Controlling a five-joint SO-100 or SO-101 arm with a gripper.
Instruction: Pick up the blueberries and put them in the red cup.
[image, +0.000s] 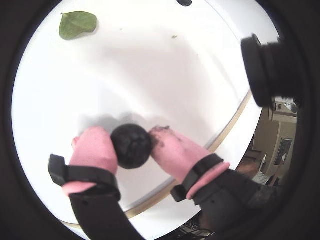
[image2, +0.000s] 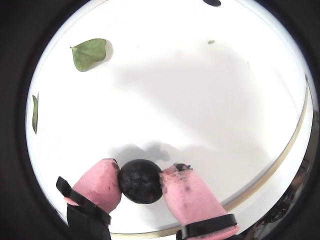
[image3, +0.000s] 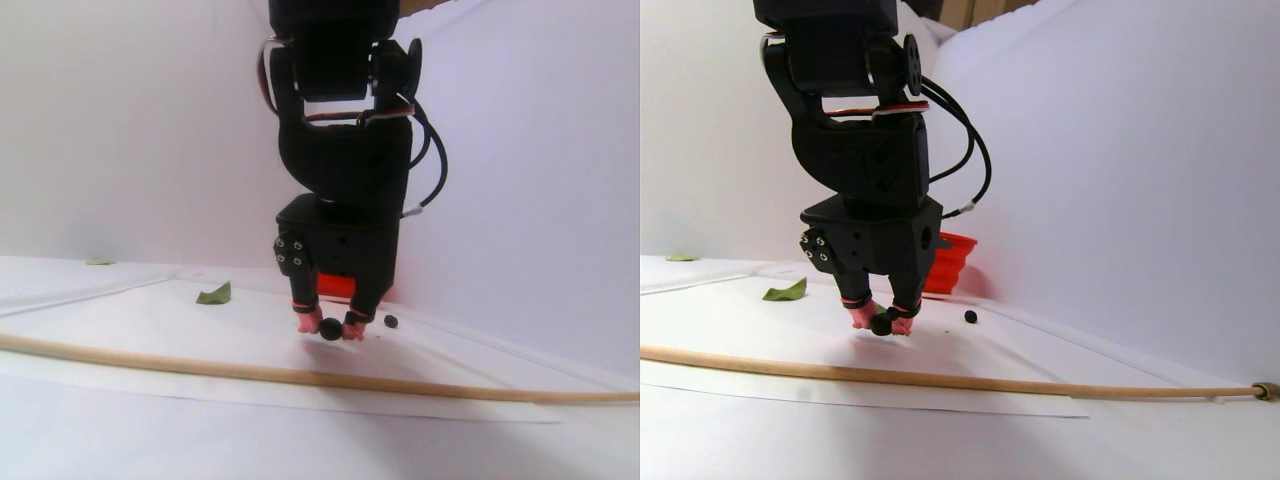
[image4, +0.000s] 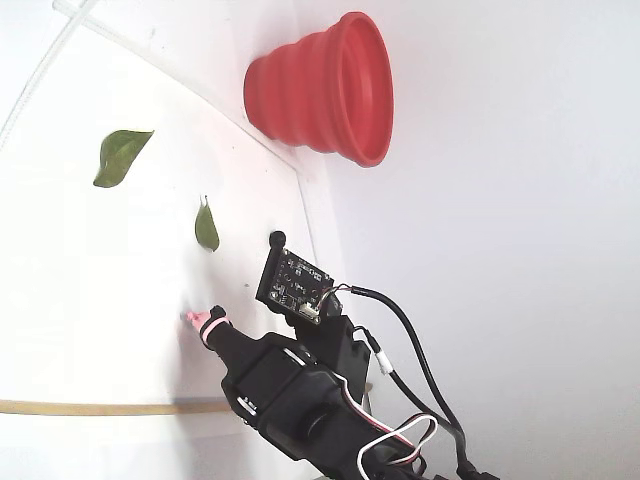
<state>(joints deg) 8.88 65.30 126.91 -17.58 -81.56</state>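
Note:
My gripper is shut on one dark round blueberry, pinched between the two pink fingertips. The other wrist view shows the same grip on that blueberry. In the stereo pair view the gripper points straight down, with the berry at or just above the white sheet. A second blueberry lies on the sheet just to the right. The red cup, ribbed and wide-rimmed, stands behind the arm.
Green leaves lie on the sheet, one at the upper left, and two show in the fixed view. A long thin wooden rod runs across the front of the white sheet. White walls close off the back and right.

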